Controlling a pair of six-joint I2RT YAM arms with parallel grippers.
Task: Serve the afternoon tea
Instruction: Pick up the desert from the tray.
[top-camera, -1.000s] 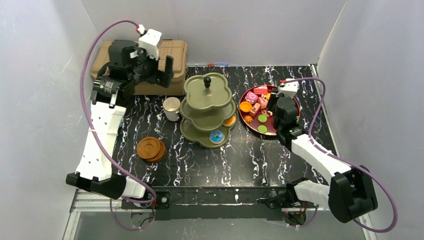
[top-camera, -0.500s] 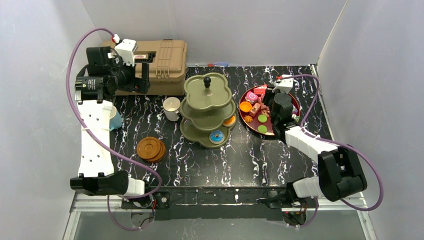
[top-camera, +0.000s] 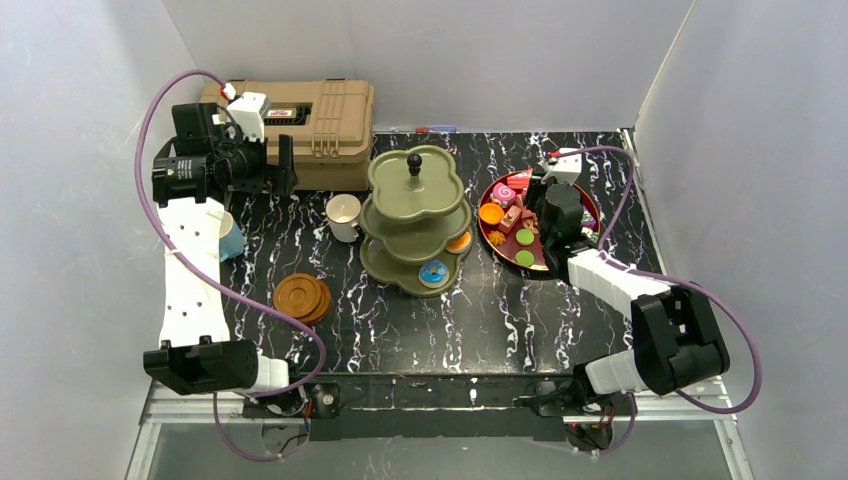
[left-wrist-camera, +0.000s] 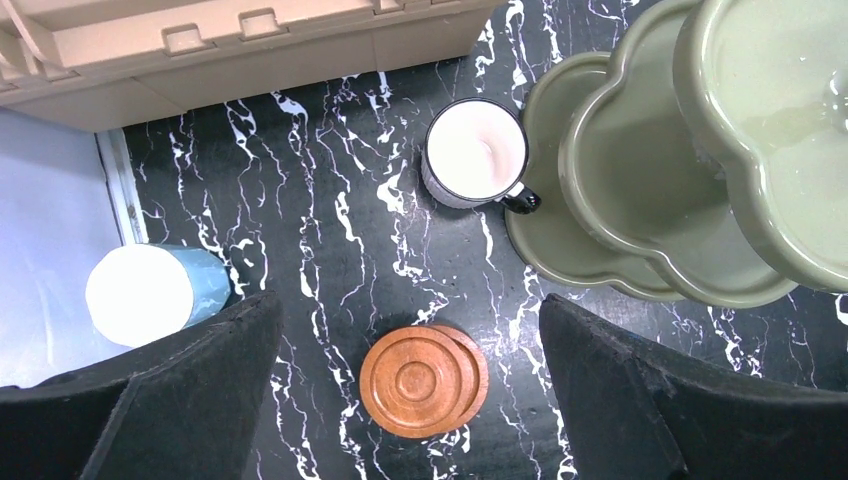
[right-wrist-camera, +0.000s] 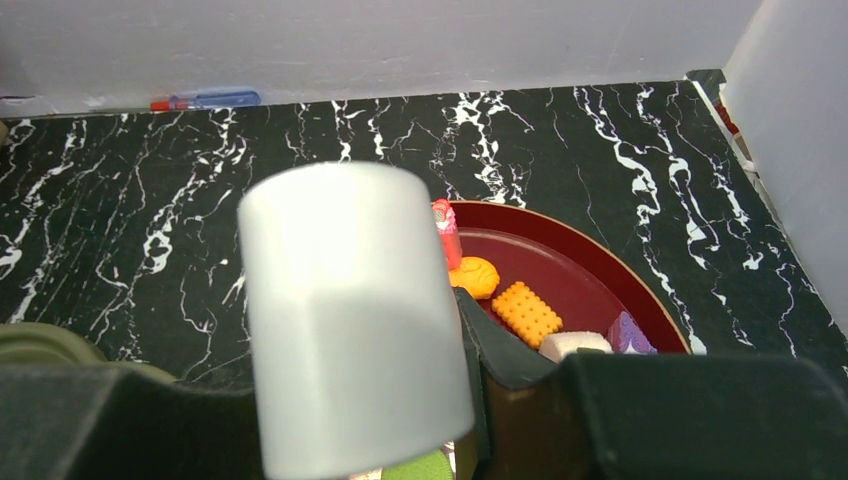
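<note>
At the table's far-right corner, the right end effector (top-camera: 545, 212) is held well above the round dark-red plate (right-wrist-camera: 560, 262). A white cylinder-shaped toy (right-wrist-camera: 350, 320) stands between its fingers, and they are clamped on it. Near the far-left corner, the left end effector (left-wrist-camera: 408, 305) hangs with its fingers wide apart. The olive-green three-tier clover-shaped stand (top-camera: 440, 185) stands mid-table.

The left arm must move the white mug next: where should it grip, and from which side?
Probably pinch the wall of the white mug from above, on the side away from the stand: it stands upright, mouth open, and its handle points at the stand's bottom tier.
</note>
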